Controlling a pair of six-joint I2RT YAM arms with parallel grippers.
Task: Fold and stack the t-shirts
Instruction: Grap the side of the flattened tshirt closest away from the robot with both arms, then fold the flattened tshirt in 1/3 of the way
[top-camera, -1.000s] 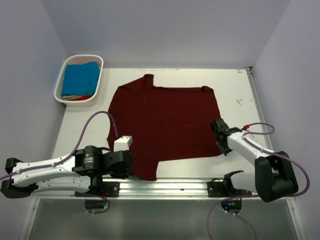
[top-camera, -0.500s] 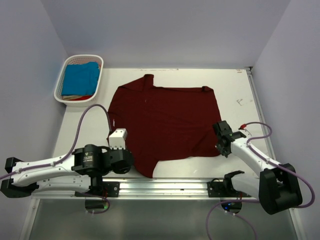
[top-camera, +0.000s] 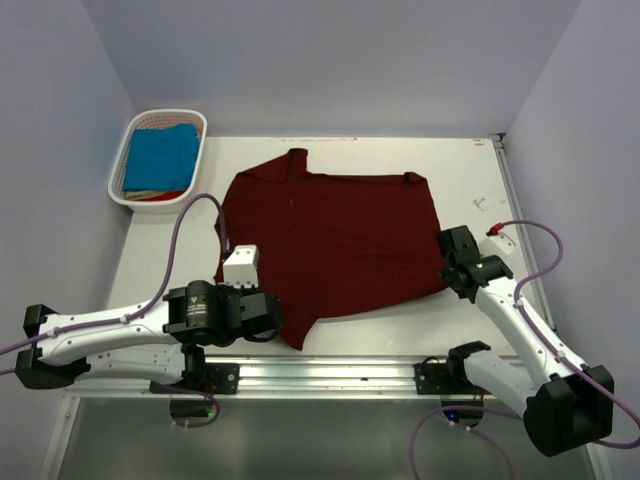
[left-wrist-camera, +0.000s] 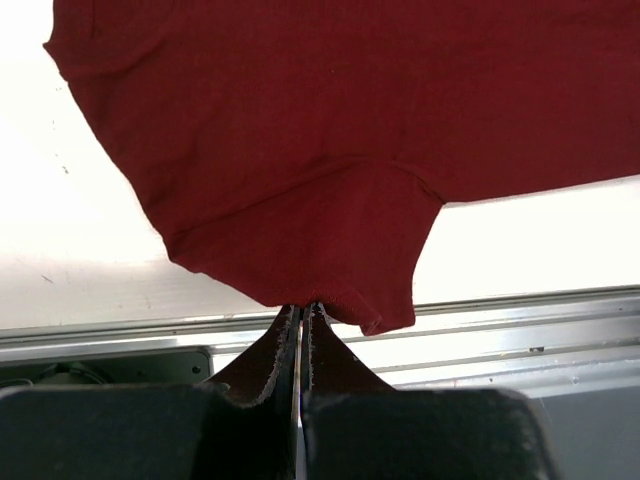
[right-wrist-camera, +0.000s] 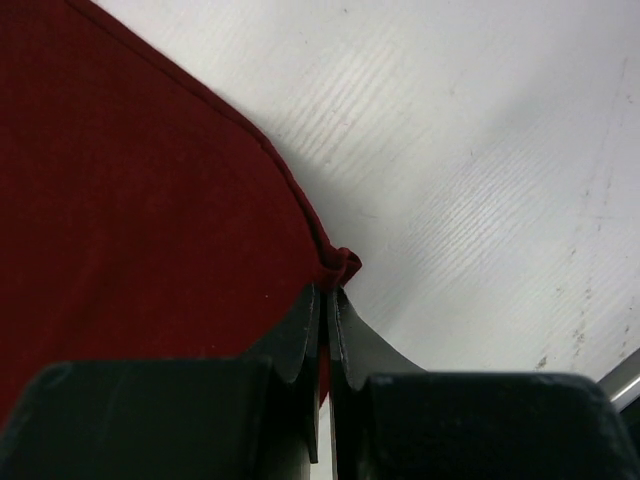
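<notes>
The dark maroon t-shirt (top-camera: 330, 245) lies spread on the white table (top-camera: 470, 170), collar toward the left. My left gripper (top-camera: 278, 328) is shut on its near sleeve. In the left wrist view the jaws (left-wrist-camera: 303, 308) pinch the cloth edge (left-wrist-camera: 300, 180) just above the table's metal rail. My right gripper (top-camera: 447, 268) is shut on the shirt's right edge. In the right wrist view the jaws (right-wrist-camera: 328, 292) clamp a bunched corner of the shirt (right-wrist-camera: 150, 180). The turquoise-blue t-shirt (top-camera: 160, 155) lies in the basket.
A white slatted basket (top-camera: 152, 201) stands at the far left corner, with other cloth under the blue shirt. A metal rail (top-camera: 330, 372) runs along the near table edge. Grey walls close in on three sides. Pink cables loop from both arms.
My left gripper has moved away from the near edge and slightly up, drawing the shirt's near-left part with it. My right gripper has moved up, lifting the shirt's right edge.
</notes>
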